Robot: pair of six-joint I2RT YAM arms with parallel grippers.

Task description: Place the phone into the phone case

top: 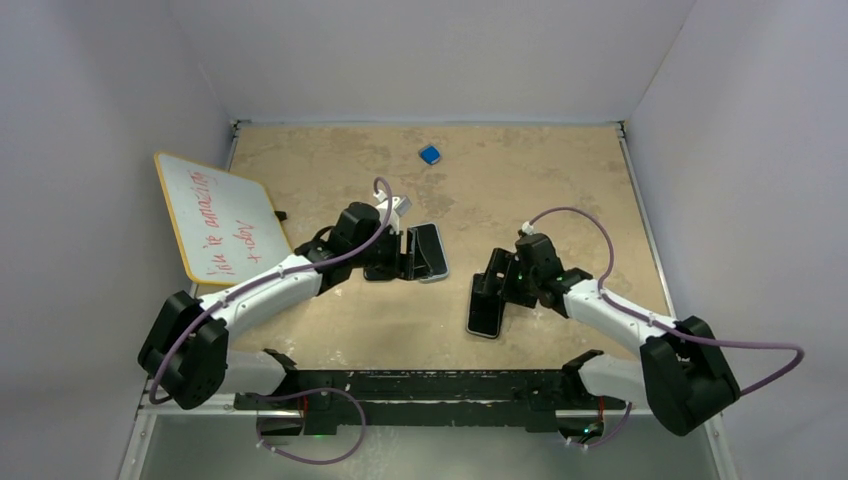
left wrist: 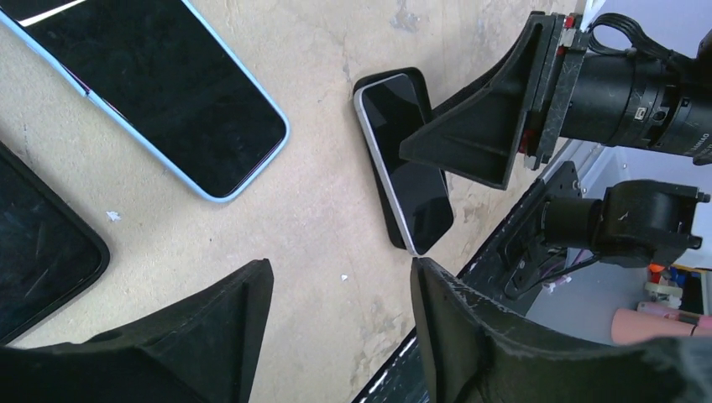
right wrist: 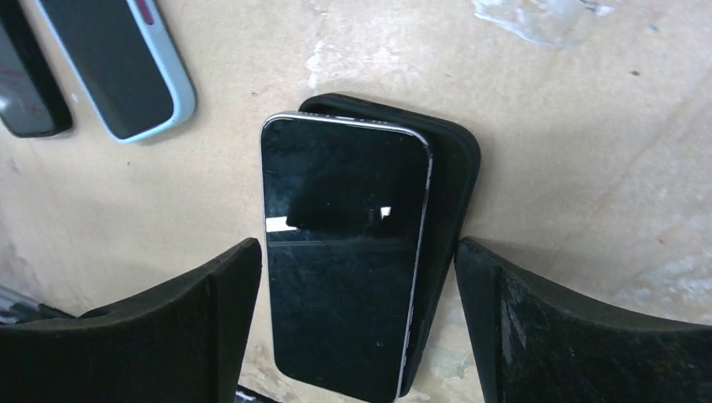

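A black phone (right wrist: 340, 252) with a silver edge lies face up, askew on a black phone case (right wrist: 449, 185). It is shifted to the case's left, so the case's right rim shows. My right gripper (right wrist: 357, 248) is open, its fingers on either side of the phone and case, touching neither. In the top view the phone (top: 484, 310) lies just in front of the right gripper (top: 497, 283). My left gripper (left wrist: 342, 269) is open and empty. It sees the phone (left wrist: 407, 164) on the case under a right finger (left wrist: 479, 126).
A phone in a light-blue case (left wrist: 168, 92) and a black device (left wrist: 34, 243) lie by the left gripper (top: 405, 258). A whiteboard (top: 220, 215) leans at the left wall. A small blue object (top: 430, 154) sits at the back.
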